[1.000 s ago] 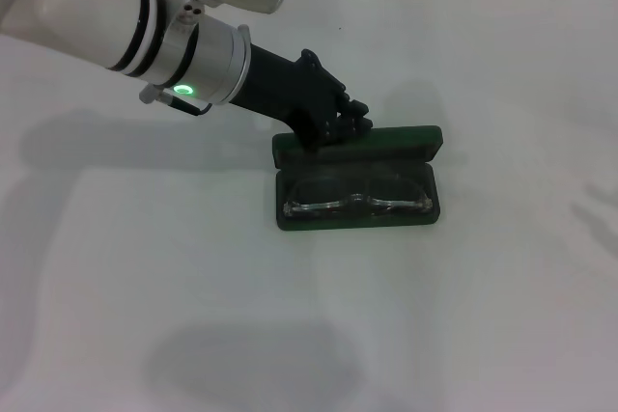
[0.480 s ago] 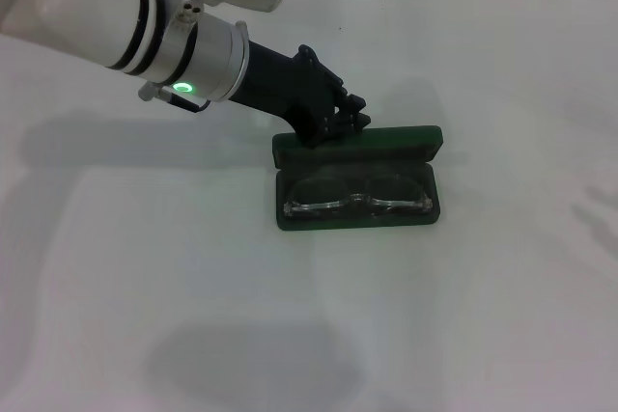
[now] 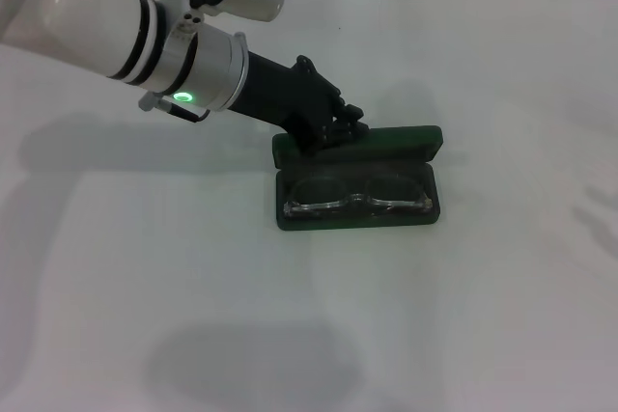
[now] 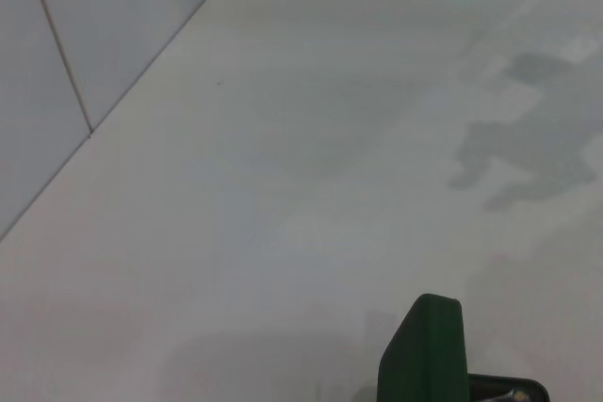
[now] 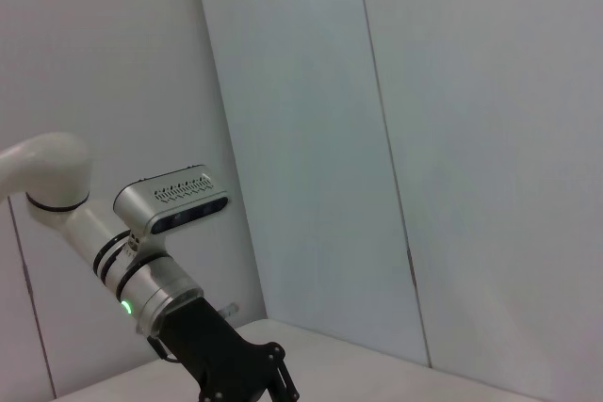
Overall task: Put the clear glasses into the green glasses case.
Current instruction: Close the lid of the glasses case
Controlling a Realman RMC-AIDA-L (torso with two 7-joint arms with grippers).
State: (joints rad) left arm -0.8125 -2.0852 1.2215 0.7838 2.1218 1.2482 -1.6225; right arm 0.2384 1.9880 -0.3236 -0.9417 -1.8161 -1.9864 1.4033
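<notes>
Head view: the green glasses case (image 3: pixel 357 185) is seen open near the middle of the white tabletop (image 3: pixel 463 315), the clear glasses (image 3: pixel 357 198) lying inside its tray, and the left claw (image 3: pixel 340 128) is placed at the raised lid's upper edge; whether its fingers are apart or together cannot be told. Left wrist view: only one green end of the lid (image 4: pixel 426 350) and a corner of the tray are caught. Right wrist view: the left arm (image 5: pixel 141 261) is shown against wall panels; the right claw is seen nowhere.

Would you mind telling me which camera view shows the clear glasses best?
The head view: the clear glasses lie in full sight inside the open green glasses case, with the left end effector at the case's lid. The left wrist view shows only an edge of the case, with just a bit of the glasses. The right wrist view shows neither, just the left arm.
</notes>
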